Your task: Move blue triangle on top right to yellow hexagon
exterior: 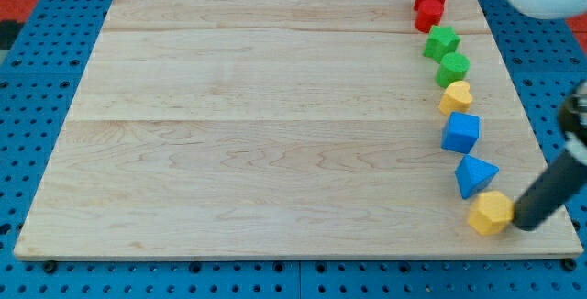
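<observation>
The blue triangle (474, 175) lies near the view's right edge of the wooden board (275, 125), touching or almost touching the yellow hexagon (491, 213) just below it. My tip (525, 223) is the lower end of the dark rod that comes in from the view's right. It sits just right of the yellow hexagon, close to it or touching it, and below and right of the blue triangle.
A column of blocks runs up the board's right side: a blue cube (460, 133), a yellow heart (456, 97), a green round block (452, 68), a green star (441, 40) and two red blocks (429, 4) at the top. The board's bottom edge is near the hexagon.
</observation>
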### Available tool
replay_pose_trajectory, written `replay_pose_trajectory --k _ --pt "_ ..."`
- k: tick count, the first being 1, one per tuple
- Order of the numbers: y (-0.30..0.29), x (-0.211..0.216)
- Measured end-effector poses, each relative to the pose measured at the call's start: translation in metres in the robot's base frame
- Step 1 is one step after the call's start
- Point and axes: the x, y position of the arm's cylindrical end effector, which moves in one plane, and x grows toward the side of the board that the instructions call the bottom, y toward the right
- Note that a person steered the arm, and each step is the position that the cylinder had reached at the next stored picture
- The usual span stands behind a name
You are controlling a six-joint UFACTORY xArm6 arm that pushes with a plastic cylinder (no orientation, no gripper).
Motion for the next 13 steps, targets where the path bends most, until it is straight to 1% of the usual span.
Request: replay_pose_trajectory --k 1,2,3,4,9,11,12,13 --pt "-0.055 -0.005" --pt "-0.115 -0.021" --pt "-0.092 -0.022" --pt "-0.042 -0.005" --pt "-0.013 -0.001" --pt "-0.005 0.008" --pt "0.053 0.012" --pt "0.055 0.005"
